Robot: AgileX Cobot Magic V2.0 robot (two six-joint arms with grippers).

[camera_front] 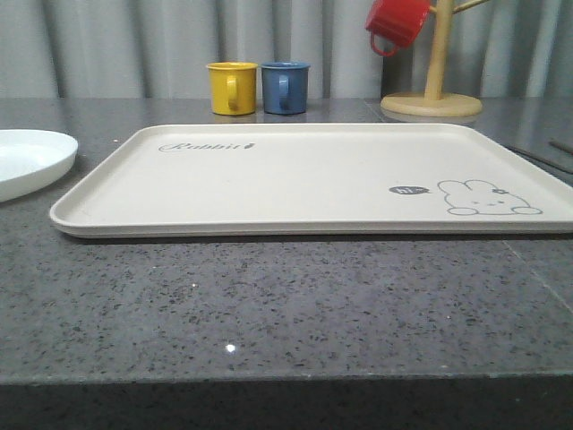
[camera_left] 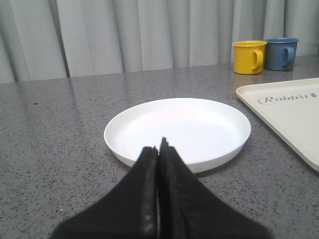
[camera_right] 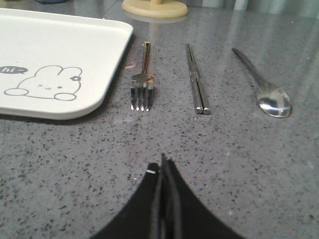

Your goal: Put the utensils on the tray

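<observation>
The fork (camera_right: 142, 82), the chopsticks (camera_right: 197, 79) and the spoon (camera_right: 264, 84) lie side by side on the grey speckled counter (camera_front: 286, 305), apart from one another, the fork nearest the cream tray (camera_front: 313, 175) and just beside its rim, the chopsticks between fork and spoon. None of them rests on the tray, whose surface carries a rabbit drawing and the word "Rabbit". The right gripper (camera_right: 163, 167) hangs over bare counter near the fork's tines, its fingers pressed together on nothing. The left gripper (camera_left: 159, 149) has its fingers together too, before a round white plate (camera_left: 178, 132) beside the tray. Behind the tray stand a yellow mug (camera_front: 232, 88) and a blue mug (camera_front: 285, 87); a red mug (camera_front: 397, 22) hangs on a wooden stand (camera_front: 432, 90).
</observation>
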